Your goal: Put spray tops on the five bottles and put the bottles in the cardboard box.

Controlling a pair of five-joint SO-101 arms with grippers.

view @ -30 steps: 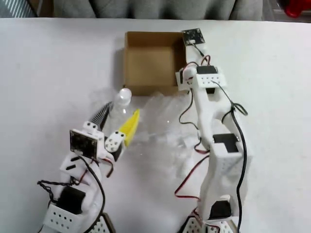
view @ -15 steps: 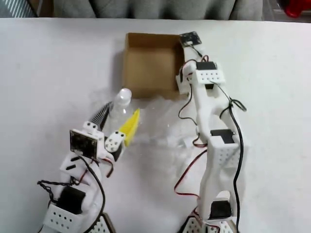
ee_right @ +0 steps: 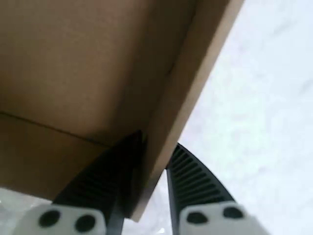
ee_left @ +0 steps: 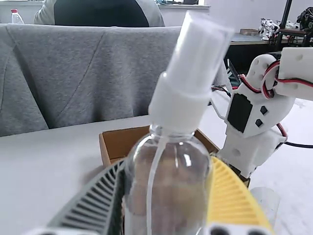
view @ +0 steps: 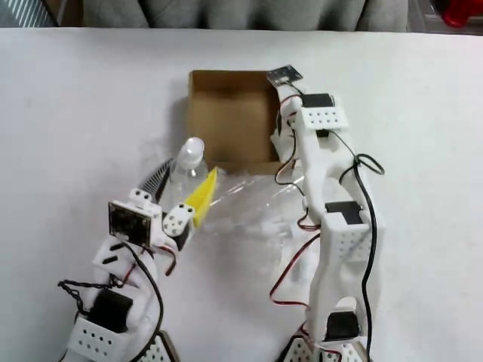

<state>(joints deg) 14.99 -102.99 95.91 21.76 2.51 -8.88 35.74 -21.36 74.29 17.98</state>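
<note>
A clear bottle (view: 183, 172) with a white spray top (view: 194, 146) stands in my left gripper (view: 192, 167), which is shut on it left of the table's middle. In the left wrist view the bottle (ee_left: 166, 181) sits between a grey finger (ee_left: 95, 198) and a yellow finger (ee_left: 230, 196), its spray top (ee_left: 190, 73) upright. The open cardboard box (view: 226, 121) lies just behind it. My right gripper (ee_right: 157, 142) is shut on the box's right wall (ee_right: 195, 73), one black finger inside and one outside; from above it (view: 281, 143) is at that wall.
A crumpled clear plastic bag (view: 249, 207) lies between the two arms, in front of the box. Loose red and black cables (view: 290, 264) hang by the right arm. A grey sofa back (ee_left: 73, 73) stands past the table's far edge.
The right gripper has dragged the cardboard box toward the near side of the table and slightly left, closer to the held bottle. The left arm and its bottle have stayed put.
</note>
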